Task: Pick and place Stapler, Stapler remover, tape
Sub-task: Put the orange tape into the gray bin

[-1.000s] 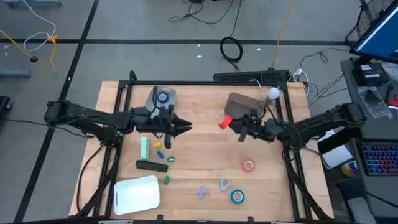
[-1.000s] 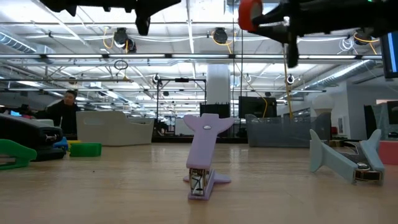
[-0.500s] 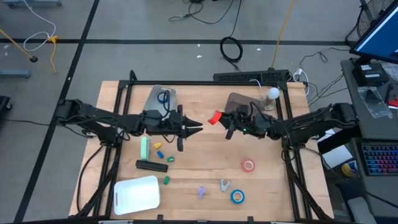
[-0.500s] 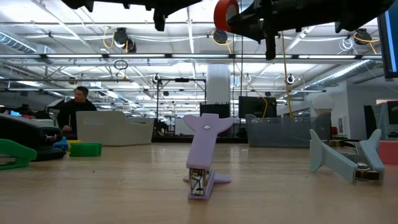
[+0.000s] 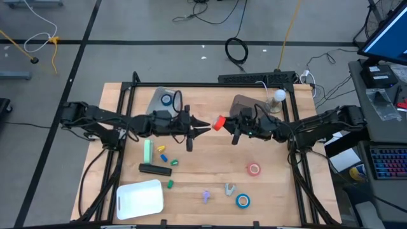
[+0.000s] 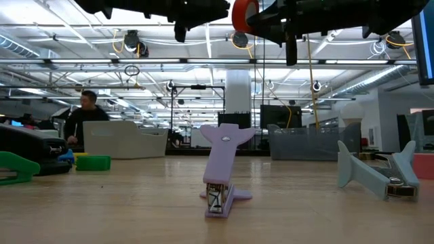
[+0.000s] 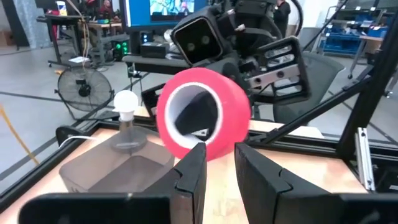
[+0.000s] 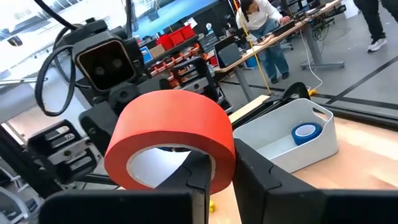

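Note:
My right gripper (image 5: 224, 124) is shut on a red tape roll (image 5: 219, 123) and holds it in the air over the table's middle; the roll also shows in the low view (image 6: 244, 13). My left gripper (image 5: 203, 125) comes from the table's left, slightly open. Its fingertips (image 7: 199, 152) stand at the roll's lower rim (image 7: 214, 149). One blue tape roll (image 5: 167, 99) lies in a pale bin (image 5: 160, 95). A red roll (image 5: 254, 169) and a blue roll (image 5: 242, 201) lie flat on the table. A black stapler (image 5: 155, 168), a green stapler (image 5: 147, 151) and two staple removers (image 5: 206, 196) (image 5: 229, 189) also rest on the table. My right gripper pinches the red roll's wall (image 8: 221, 163), one finger (image 8: 200, 168) inside the hollow and one outside. The fingers come level from the table's right. The roll is lifted clear, with its hole facing the left arm. My left gripper: I cannot tell whether its fingertips touch the roll's rim.
A brown bin (image 5: 245, 104) and a light bulb (image 5: 278, 95) stand at the far right. A white tray (image 5: 140, 198) lies near the table's near left corner. Small coloured bits (image 5: 166, 156) are scattered by the staplers. A dark frame (image 5: 299, 152) borders the table.
My right gripper has carried the red roll toward the table's left. My left gripper has reached toward the table's right, until its fingertips came up to the roll over the table's middle. In the last half second the right gripper has hardly moved.

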### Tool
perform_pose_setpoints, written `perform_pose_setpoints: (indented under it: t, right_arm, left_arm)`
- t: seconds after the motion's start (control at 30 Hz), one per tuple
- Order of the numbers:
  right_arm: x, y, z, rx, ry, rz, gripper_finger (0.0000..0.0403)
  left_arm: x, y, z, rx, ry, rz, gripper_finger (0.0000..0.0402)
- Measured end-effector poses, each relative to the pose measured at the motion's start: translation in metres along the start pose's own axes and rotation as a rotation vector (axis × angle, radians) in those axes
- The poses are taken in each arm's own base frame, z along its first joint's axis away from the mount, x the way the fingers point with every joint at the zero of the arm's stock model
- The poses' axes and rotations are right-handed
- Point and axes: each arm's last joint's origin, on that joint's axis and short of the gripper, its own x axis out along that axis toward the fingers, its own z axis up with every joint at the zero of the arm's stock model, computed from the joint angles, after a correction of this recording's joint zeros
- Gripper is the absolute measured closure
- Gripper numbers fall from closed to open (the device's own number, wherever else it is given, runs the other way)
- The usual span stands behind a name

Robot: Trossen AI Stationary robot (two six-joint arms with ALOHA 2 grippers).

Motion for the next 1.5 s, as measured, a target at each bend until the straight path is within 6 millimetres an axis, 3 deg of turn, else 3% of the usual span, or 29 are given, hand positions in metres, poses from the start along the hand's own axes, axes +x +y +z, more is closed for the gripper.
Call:
perform_pose_setpoints:
  t: [0.7,0.8,1.13,1.5]
  right_arm:
    - [0.000,-0.001,-0.003,0.029,0.030,0.002,0.0370]
    - [0.000,-0.002,-0.004,0.044,0.045,-0.008,0.0370]
    - [0.000,-0.001,-0.003,0.066,0.036,-0.004,0.0370]
    - [-0.001,-0.001,-0.004,0.083,0.044,0.000,0.0370]
  left_arm:
    - [0.000,-0.001,0.001,-0.015,-0.010,-0.036,0.0313]
    - [0.000,-0.001,0.001,-0.013,-0.014,-0.035,0.0294]
    - [0.001,-0.002,-0.001,-0.044,-0.003,-0.089,0.0179]
    - [0.012,0.002,-0.010,-0.076,-0.018,-0.123,0.0178]
